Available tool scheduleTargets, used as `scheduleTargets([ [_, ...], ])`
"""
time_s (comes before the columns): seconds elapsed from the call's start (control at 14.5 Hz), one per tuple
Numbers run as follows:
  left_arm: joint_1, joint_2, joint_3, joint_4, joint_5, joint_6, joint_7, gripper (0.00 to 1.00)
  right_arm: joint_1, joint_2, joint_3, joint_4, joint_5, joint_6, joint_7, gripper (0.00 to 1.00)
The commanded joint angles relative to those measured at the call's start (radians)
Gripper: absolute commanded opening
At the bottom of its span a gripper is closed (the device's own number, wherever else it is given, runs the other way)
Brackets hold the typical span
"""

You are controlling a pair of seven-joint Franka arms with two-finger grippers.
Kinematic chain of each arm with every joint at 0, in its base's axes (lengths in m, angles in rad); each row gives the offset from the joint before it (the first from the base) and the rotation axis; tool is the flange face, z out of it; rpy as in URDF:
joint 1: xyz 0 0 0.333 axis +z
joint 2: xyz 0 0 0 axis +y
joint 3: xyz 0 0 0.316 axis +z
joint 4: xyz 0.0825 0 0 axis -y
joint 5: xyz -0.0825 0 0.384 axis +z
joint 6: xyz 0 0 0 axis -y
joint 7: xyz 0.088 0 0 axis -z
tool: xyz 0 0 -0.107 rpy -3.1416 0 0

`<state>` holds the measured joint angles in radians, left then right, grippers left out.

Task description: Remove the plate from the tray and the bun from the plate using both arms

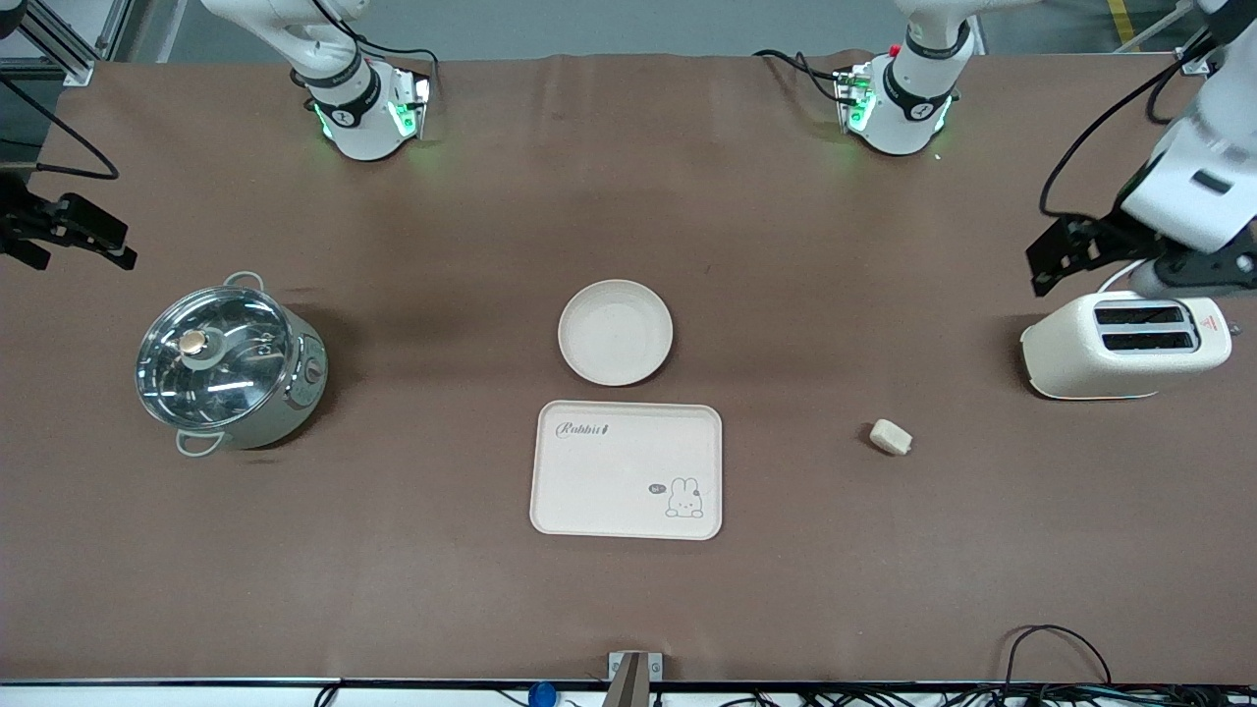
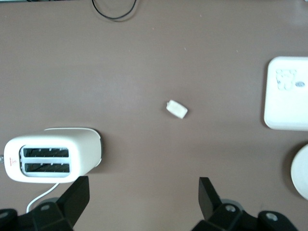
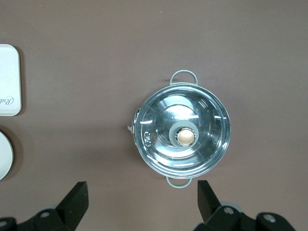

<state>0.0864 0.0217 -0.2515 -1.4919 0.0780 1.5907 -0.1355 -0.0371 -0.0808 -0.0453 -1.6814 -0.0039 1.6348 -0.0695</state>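
1. At the edges of the front view both claws are partly cut off: the right claw [image 1: 69, 236] shows only as black parts at the right arm's end of the table [image 1: 628, 609], and the left claw [image 1: 1065, 257] hangs half hidden under its white wrist, above the toaster [image 1: 1124, 344].
2. Each wrist view shows only the two black fingers [image 2: 74, 197] of its own claw; the plate is cut off at the frame edge in both.
3. The plate [image 1: 616, 332] is round, shallow, cream-beige and bare, lying mid-table just beside the rabbit tray [image 1: 627, 469], on the side farther from the front camera.
4. The bun [image 1: 891, 437] is a small pale oblong lump lying on the table between the tray and the toaster, touching neither.
5. The left claw is released, fingers spread wide and holding nothing, well apart from the bun.
6. The right claw [image 3: 139, 202] is likewise released and spread, hanging by the lidded pot [image 1: 228, 365], well apart from the plate.
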Motion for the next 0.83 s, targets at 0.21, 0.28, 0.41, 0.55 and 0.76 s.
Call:
scheduleTargets([
  [0.21,-0.097,-0.161,0.13,-0.132,-0.067,-0.09,0.073,1.0,0.0,-0.011,0.005,-0.008,-0.002,0.004,0.013,1.0],
  [0.28,-0.097,-0.187,0.129,-0.154,-0.066,-0.09,0.074,1.0,0.0,-0.011,0.005,-0.009,-0.002,0.0,0.014,1.0],
  [0.41,-0.099,-0.201,0.121,-0.157,-0.066,-0.104,0.074,1.0,0.0,-0.011,0.007,-0.008,-0.002,0.0,0.014,1.0],
  [0.55,-0.097,-0.191,0.118,-0.142,-0.066,-0.104,0.074,1.0,0.0,-0.011,0.007,-0.008,-0.002,0.0,0.013,1.0],
  [0.76,-0.097,-0.157,0.118,-0.107,-0.066,-0.104,0.073,1.0,-0.001,-0.011,0.005,-0.008,-0.002,0.003,0.008,1.0],
])
